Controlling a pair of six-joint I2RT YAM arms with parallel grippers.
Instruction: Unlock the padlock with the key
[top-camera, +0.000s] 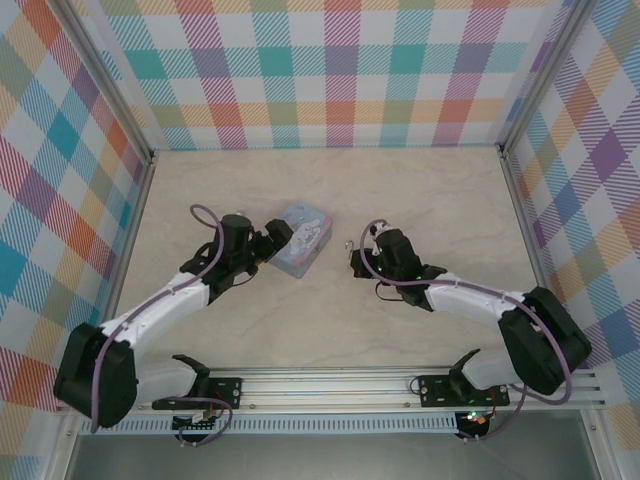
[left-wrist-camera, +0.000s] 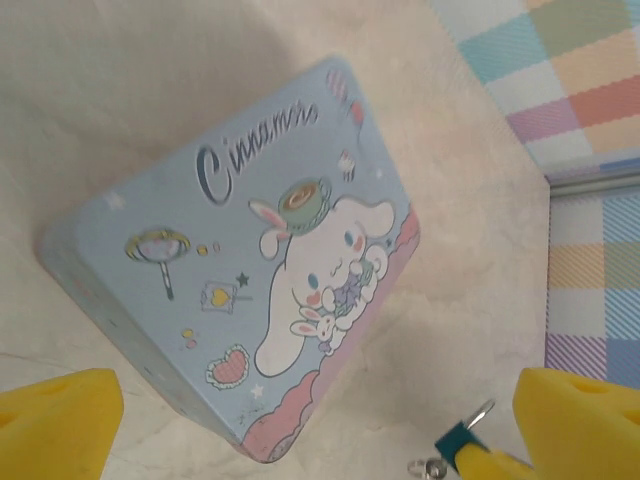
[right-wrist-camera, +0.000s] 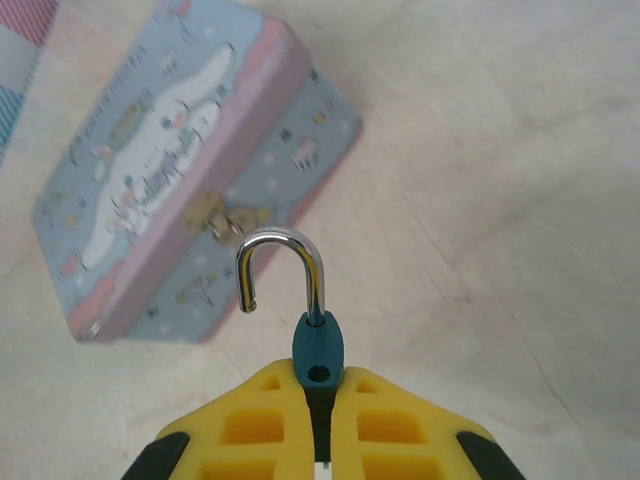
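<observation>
— Where is the padlock?

— My right fingers (right-wrist-camera: 270, 420) have it. The two yellow pads are pressed together on its bluish body, so the padlock (right-wrist-camera: 318, 350) sticks out just past their tips. From above it sits near the middle of the table (top-camera: 420, 190), just right of the tin (top-camera: 303, 238) and apart from it, with my right fingers (top-camera: 360, 262) behind it.

— And the shackle?

— The shackle (right-wrist-camera: 283, 265) stands open. One leg is seated in the body; the other ends free in the air, on the side towards the tin (right-wrist-camera: 190, 170). It arches up in front of the tin's clasp (right-wrist-camera: 213, 215) in my right wrist view. Whether it touches anything there I cannot tell.

— Your other arm?

— My left fingers (left-wrist-camera: 60, 420) are spread wide, one yellow pad at each lower corner of my left wrist view, gripping nothing. Between and beyond them lies the pale blue cartoon tin (left-wrist-camera: 240, 280), lid up, flat on the table. From above, my left fingers (top-camera: 268, 240) are right at the tin's left side.
</observation>
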